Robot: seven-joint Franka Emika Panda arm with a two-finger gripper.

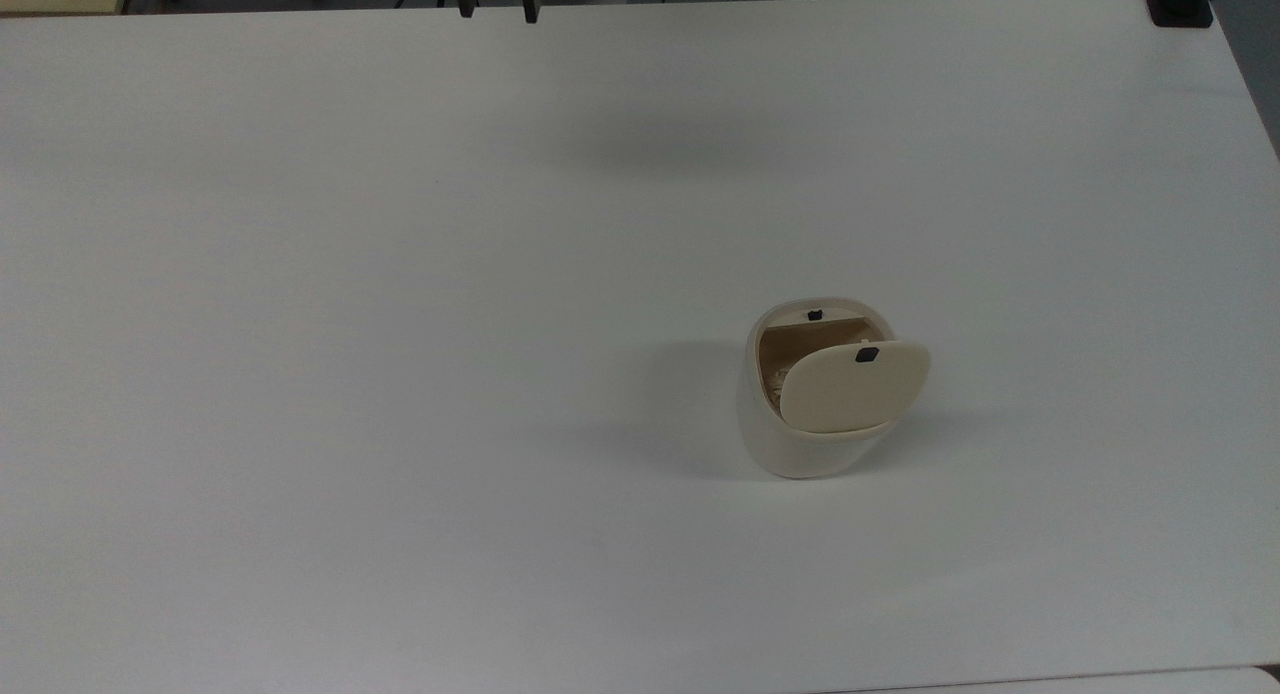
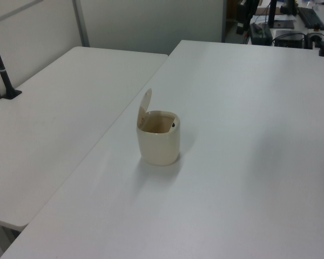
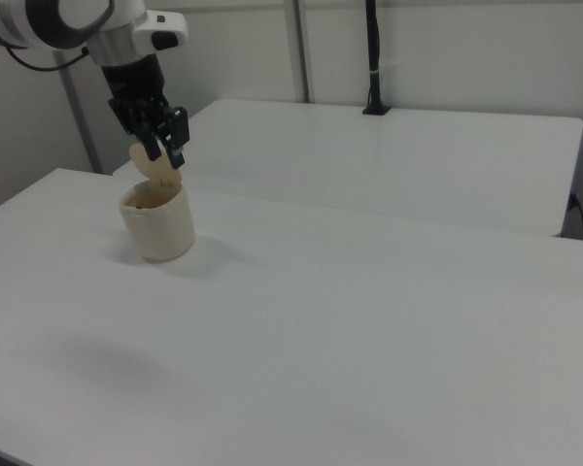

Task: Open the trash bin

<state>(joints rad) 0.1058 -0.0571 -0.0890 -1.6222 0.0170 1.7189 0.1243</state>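
Observation:
The trash bin [image 1: 800,444] is a small cream-white tub standing on the white table [image 1: 400,374], right of centre in the top view. Its beige lid [image 1: 850,386] stands tipped up, with a small black button near the lid's edge, and the brownish inside [image 1: 772,359] shows. The bin [image 2: 159,145] has its lid [image 2: 145,105] raised in the left view too. My gripper [image 1: 498,12] hangs open at the table's far edge, well away from the bin and holding nothing. In the right view my gripper [image 3: 165,148] shows in the air by the bin [image 3: 160,228].
A second white table [image 2: 54,124] adjoins at the left view's left, with a black post [image 2: 2,70] clamped to it. A black clamp [image 1: 1180,4] sits at the top view's upper right corner. Monitors and cables [image 2: 281,21] stand beyond the far end.

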